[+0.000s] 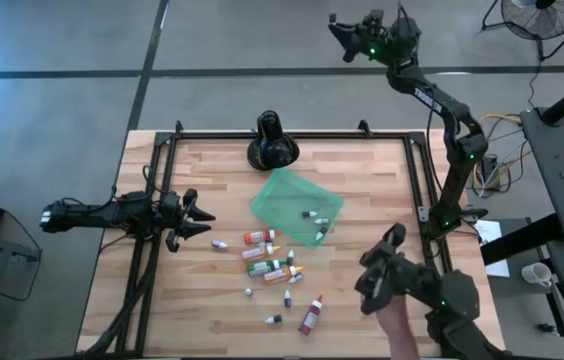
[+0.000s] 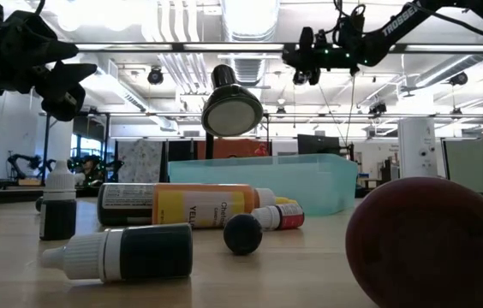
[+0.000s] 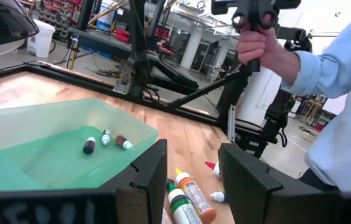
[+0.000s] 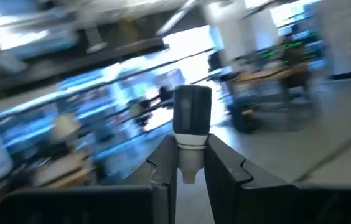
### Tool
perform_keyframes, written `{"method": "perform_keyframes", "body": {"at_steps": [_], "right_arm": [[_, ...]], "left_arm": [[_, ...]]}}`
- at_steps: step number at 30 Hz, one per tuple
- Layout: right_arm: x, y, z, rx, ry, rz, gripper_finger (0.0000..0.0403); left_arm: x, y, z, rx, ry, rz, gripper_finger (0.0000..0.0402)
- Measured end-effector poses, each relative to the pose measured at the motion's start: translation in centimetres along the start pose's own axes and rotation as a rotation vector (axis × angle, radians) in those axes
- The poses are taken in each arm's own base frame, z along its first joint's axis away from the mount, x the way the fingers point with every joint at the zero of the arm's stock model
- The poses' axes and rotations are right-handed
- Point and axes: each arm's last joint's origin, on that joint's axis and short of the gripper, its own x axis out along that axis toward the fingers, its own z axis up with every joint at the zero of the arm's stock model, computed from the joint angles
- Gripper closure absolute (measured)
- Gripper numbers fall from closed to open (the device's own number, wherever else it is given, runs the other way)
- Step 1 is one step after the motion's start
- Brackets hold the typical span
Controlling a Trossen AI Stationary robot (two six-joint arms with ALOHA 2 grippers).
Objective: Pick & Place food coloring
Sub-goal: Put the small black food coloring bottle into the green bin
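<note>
A wooden table (image 1: 212, 310) seen from above holds a scatter of small food coloring bottles (image 1: 272, 265) near its middle, lying just in front of a translucent green tray (image 1: 280, 195). A few more small bottles (image 3: 106, 140) lie inside the tray. A black stand (image 1: 271, 142) sits behind the tray at the table's far edge. The left gripper (image 1: 202, 218) hovers at the table's left side, its fingers (image 3: 147, 180) apart and empty, pointing toward the bottles. The right gripper (image 1: 336, 27) is raised beyond the table's far right corner, its fingers (image 4: 225, 168) clamped on a dark bottle with a white cap (image 4: 191, 127). A person's hand (image 1: 394, 318) is raised above the near right edge.
</note>
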Motion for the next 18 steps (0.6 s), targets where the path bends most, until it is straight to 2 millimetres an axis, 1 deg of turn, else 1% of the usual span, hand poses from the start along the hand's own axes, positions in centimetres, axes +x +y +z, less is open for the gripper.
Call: {"method": "perform_keyframes", "body": {"at_steps": [3,4,5,9,10,12,14,16,18], "right_arm": [[0.1,-0.4,-0.1,-0.027,-0.058,-0.16,0.0359],[0.1,-0.5,-0.2,-0.037,-0.057,-0.188,0.0359],[0.1,-0.5,-0.3,-0.038,-0.041,-0.178,0.0359],[0.2,0.1,-0.8,-0.015,0.07,0.023,0.0359],[0.3,0.2,-0.9,-0.012,0.074,0.031,0.0359],[0.4,0.2,-1.0,-0.014,0.047,-0.031,0.0359],[0.4,-0.2,-0.9,-0.042,-0.006,-0.168,0.0359],[0.4,-0.5,-0.8,-0.073,-0.047,-0.263,0.0359],[0.3,-0.5,-0.7,-0.076,-0.045,-0.252,0.0359]], "left_arm": [[0.0,0.0,0.0,0.0,0.0,0.0,0.0284],[0.0,0.0,0.0,0.0,0.0,0.0,0.0284],[0.0,0.0,0.0,0.0,0.0,0.0,0.0284],[0.0,0.0,0.0,0.0,-0.004,0.0,0.0284],[0.0,0.0,0.0,0.0,-0.004,-0.001,0.0284],[0.0,0.0,0.0,0.001,-0.006,-0.002,0.0284],[0.0,0.0,0.1,0.001,-0.007,-0.002,0.0284],[0.0,0.0,0.1,0.001,-0.007,-0.002,0.0284],[0.0,0.0,0.1,0.001,-0.007,-0.002,0.0284]]}}
